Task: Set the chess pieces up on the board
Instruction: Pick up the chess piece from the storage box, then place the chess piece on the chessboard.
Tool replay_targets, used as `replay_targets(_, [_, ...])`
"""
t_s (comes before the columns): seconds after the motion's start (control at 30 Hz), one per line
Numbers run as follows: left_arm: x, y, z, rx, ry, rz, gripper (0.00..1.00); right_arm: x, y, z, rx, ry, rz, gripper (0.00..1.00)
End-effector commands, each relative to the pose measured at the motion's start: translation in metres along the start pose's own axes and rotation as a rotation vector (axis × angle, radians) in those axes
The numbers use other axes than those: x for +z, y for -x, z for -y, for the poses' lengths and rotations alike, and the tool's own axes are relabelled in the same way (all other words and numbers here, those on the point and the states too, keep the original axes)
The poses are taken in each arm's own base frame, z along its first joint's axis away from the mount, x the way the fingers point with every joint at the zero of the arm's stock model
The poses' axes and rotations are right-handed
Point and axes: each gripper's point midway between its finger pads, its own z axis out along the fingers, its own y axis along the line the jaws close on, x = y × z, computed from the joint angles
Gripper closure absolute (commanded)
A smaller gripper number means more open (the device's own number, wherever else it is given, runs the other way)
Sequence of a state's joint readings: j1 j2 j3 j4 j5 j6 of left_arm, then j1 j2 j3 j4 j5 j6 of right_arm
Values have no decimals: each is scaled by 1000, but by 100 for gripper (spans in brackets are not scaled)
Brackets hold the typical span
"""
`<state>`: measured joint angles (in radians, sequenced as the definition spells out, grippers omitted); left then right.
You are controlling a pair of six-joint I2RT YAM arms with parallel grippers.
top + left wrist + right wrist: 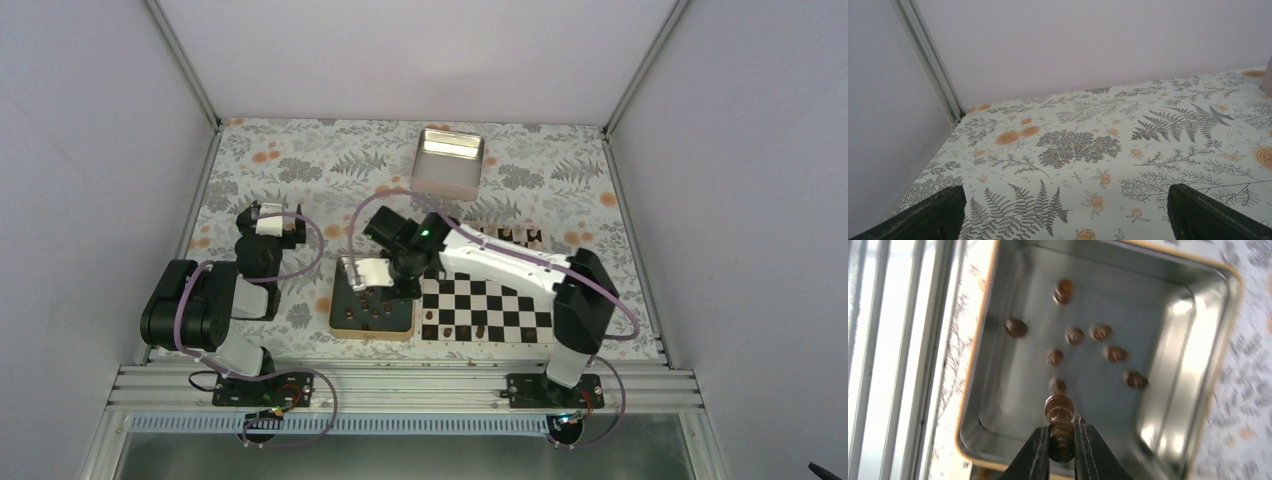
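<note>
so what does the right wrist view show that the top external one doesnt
Only the right wrist view: the right jaws shut on one dark chess piece, with several loose pieces on the floor of the gold-rimmed tray. Only the top external view: the board, the silver tin, and the left arm folded left of the tray. Both: the tray, with the right arm reaching over it.
</note>
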<state>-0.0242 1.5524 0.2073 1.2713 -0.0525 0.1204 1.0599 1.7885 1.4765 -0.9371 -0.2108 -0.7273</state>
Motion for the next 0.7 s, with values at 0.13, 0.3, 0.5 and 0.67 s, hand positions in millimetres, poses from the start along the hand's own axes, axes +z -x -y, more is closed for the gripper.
replay_targets(0.13, [1,11,1,0,-4,48,0,-43,-87,8,210,-105,-70,94])
replay_targets(0.3, [1,11,1,-1,-4,47,0,-57,-151,-4,328,-121,-114,94])
replay_targets(0.5, [1,11,1,-1,-6,47,0,-56,-208,-36,400,-100,-157,94])
replay_targets(0.67, [1,11,1,-1,-5,47,0,-42,-239,-64,425,-59,-213,94])
